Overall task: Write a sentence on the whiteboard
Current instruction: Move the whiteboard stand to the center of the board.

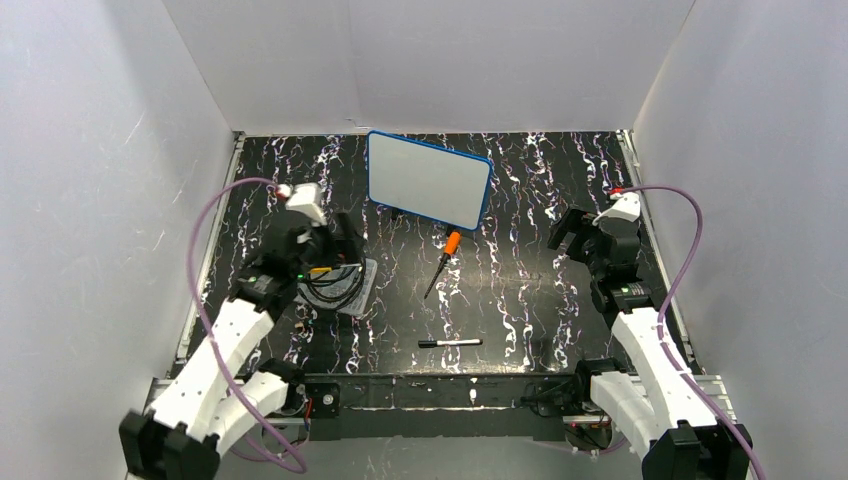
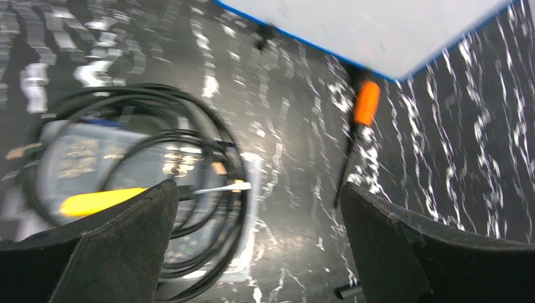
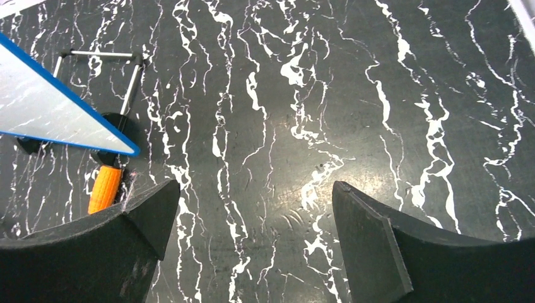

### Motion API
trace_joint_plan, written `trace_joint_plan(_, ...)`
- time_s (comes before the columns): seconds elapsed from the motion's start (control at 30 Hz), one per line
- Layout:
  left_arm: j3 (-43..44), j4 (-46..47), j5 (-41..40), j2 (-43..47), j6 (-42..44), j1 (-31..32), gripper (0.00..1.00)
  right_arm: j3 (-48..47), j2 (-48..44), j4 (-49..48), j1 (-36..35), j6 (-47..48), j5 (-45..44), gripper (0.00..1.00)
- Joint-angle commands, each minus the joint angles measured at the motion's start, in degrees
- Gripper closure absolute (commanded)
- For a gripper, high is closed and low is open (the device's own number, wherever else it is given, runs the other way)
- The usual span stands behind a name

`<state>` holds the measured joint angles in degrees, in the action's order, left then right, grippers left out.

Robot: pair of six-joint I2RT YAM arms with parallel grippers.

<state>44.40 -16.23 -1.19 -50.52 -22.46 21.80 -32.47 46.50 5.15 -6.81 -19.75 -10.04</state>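
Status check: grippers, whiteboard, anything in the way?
Both open, empty: left gripper, right gripper. Blank whiteboard propped at back. Orange-handled screwdriver lying just in front of it; marker loose near front edge.

Where things lie on my table

The whiteboard (image 1: 429, 180) stands at the far middle of the table (image 1: 520, 300), apparently propped on a small stand (image 3: 101, 55) behind it (my right wrist view catches only part of that). Just before the board's near right corner lies the screwdriver (image 1: 443, 262), handle toward the board, tip toward me. Nearer still, between my two arms, the marker (image 1: 450, 343) lies crosswise. To the left sits the tray (image 1: 365, 300) with a coiled cable (image 1: 335, 285) in it, my left gripper (image 1: 335, 248) over it; my right gripper (image 1: 571, 235) hangs right of the screwdriver.
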Motion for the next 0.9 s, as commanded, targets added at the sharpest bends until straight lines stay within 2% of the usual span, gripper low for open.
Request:
trace_joint_plan(0.0, -2.4, 11.9, -1.9, -7.3, -0.7, 5.8, 0.06, -0.6, -0.4, -1.3, 0.1, -1.7, 3.0, 0.01)
trace_joint_plan(0.1, -2.4, 21.1, 0.3, -15.3, -0.1, 6.4, 0.15, 0.1, -1.1, -2.4, 0.1, -2.1, 4.6, 0.01)
trace_joint_plan(0.23, 2.2, 26.6, -1.5, -27.1, 2.6, 7.3, 0.21, 0.4, -2.0, -2.5, 0.1, -2.1, 4.9, 0.01)
trace_joint_plan(0.43, 6.8, 35.3, -4.3, -40.0, 5.9, 7.3, 0.34, 0.6, -3.5, -2.2, 0.1, -1.1, 5.1, 0.01)
trace_joint_plan(0.57, 9.3, 38.0, -5.6, -46.1, 7.6, 7.3, 0.5, 0.6, -4.3, -2.2, 0.1, -0.7, 4.9, 0.01)
trace_joint_plan(0.7, 11.3, 38.9, -6.4, -50.4, 7.2, 6.3, 0.55, 0.6, -4.8, -2.2, 0.1, -0.3, 4.5, 0.01)
trace_joint_plan(0.87, 13.5, 40.1, -5.3, -54.3, 8.1, 4.9, 0.55, 0.6, -5.2, -2.2, 0.1, 0.0, 4.3, 0.01)
